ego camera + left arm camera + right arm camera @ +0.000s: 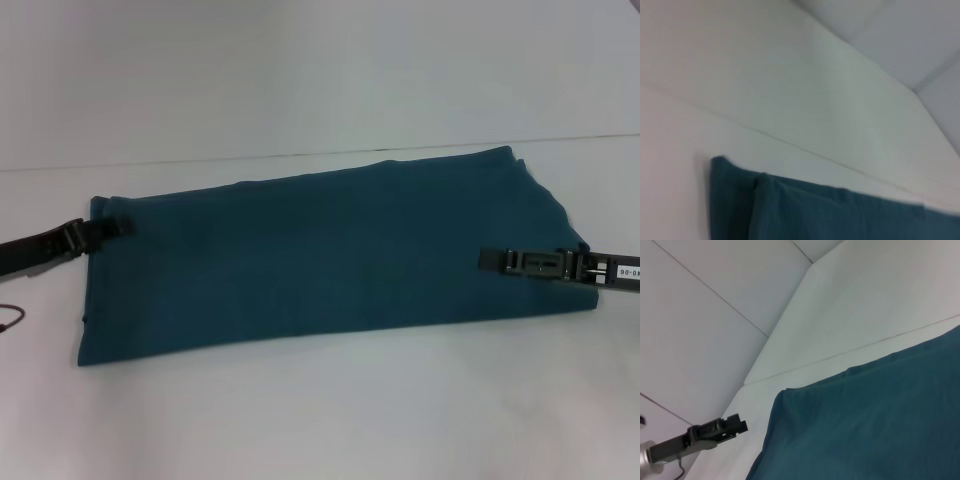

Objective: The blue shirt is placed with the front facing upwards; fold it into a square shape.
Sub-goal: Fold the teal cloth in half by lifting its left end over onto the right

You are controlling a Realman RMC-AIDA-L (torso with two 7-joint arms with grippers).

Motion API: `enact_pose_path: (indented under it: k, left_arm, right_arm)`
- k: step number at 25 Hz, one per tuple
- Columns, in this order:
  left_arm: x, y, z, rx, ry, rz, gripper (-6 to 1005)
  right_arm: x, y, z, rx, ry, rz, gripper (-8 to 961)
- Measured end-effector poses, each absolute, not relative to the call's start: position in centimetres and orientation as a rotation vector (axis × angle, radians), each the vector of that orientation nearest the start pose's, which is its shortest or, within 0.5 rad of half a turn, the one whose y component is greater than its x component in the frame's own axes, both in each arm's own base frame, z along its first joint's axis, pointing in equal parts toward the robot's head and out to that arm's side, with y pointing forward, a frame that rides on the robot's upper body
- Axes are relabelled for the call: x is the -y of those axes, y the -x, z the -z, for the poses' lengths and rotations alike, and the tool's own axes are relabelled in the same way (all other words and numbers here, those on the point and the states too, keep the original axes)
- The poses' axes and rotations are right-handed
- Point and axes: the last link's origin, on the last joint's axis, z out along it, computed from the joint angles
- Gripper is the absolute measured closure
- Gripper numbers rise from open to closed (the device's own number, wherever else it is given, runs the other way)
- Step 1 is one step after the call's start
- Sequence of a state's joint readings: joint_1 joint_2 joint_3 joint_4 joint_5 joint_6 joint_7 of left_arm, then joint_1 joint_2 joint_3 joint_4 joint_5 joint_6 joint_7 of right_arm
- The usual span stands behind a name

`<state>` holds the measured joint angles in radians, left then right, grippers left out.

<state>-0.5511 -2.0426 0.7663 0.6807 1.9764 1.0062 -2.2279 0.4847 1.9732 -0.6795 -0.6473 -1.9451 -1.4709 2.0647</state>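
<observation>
Now both pincers, left and right, reach level over the blue shirt.

white table | pale wall behind | thin dark cable at table's left edge

The blue shirt is a uniform dark teal-blue, with no print showing on its upper face. The table is plain white. Both pincers, left and right, are black.
</observation>
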Motion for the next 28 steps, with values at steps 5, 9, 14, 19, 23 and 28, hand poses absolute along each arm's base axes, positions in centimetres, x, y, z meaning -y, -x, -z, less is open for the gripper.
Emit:
enact_pose_path:
  k: [5, 9, 14, 19, 23, 28]
  left_arm:
    - [-39.2, 30.8, -3.4, 1.486, 2.031, 0.409, 296]
    - [-39.2, 30.9, -3.4, 1.53, 1.997, 0.376, 282]
    - [-39.2, 30.5, -3.5, 1.61, 1.936, 0.447, 168]
    - [-39.5, 30.6, -3.2, 1.681, 1.862, 0.464, 129]
    - [-40.0, 30.9, -3.0, 1.676, 1.8, 0.478, 118]
    - [-40.2, 30.7, -2.7, 1.592, 1.866, 0.423, 114]
  right_arm:
    - [-34.2, -30.0, -4.9, -1.536, 2.297, -0.791, 186]
    - [-34.3, -30.0, -4.9, -1.535, 2.295, -0.792, 186]
    - [-34.3, -29.9, -4.9, -1.535, 2.294, -0.794, 187]
    - [-34.4, -29.9, -4.9, -1.533, 2.295, -0.793, 187]
    - [-34.4, -29.9, -4.9, -1.53, 2.298, -0.793, 187]
    - [-34.4, -29.9, -4.9, -1.53, 2.294, -0.79, 187]
